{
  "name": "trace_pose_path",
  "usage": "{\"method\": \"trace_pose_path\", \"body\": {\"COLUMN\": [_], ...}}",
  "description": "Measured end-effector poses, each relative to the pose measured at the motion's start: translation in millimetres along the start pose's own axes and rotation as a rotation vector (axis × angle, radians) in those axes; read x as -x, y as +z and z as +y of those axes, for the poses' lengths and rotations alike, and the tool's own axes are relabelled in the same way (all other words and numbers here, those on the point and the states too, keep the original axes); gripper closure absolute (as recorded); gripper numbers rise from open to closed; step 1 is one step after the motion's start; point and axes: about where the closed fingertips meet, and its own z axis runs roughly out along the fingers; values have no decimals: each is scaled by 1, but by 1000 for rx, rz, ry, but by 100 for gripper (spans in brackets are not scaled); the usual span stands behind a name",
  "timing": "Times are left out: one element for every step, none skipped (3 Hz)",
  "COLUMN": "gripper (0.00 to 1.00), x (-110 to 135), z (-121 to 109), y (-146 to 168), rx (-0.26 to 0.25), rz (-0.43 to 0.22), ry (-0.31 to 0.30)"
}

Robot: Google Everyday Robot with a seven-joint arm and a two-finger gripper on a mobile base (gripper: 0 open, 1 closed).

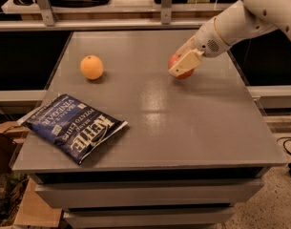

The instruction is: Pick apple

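The apple [174, 61], red and partly covered, is at the right rear of the grey table [183, 123]. My gripper [179, 65] reaches in from the upper right and is shut on the apple. One cream finger [185, 63] lies across the apple's front and the other is behind it. The apple sits at or just above the table top.
An orange round fruit [91, 67] lies at the left rear of the table. A blue Kettle chip bag [73, 127] lies at the front left, overhanging the left edge. A shelf rail [111, 24] runs behind the table. Cardboard boxes [21, 209] stand on the floor at the left.
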Motion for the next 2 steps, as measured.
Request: {"method": "trace_pose_path", "body": {"gripper": [100, 100], "x": [10, 21], "z": [-7, -12], "y": [-12, -24], "rx": [-16, -30], "rz": [2, -5], "ry": [-32, -63]}}
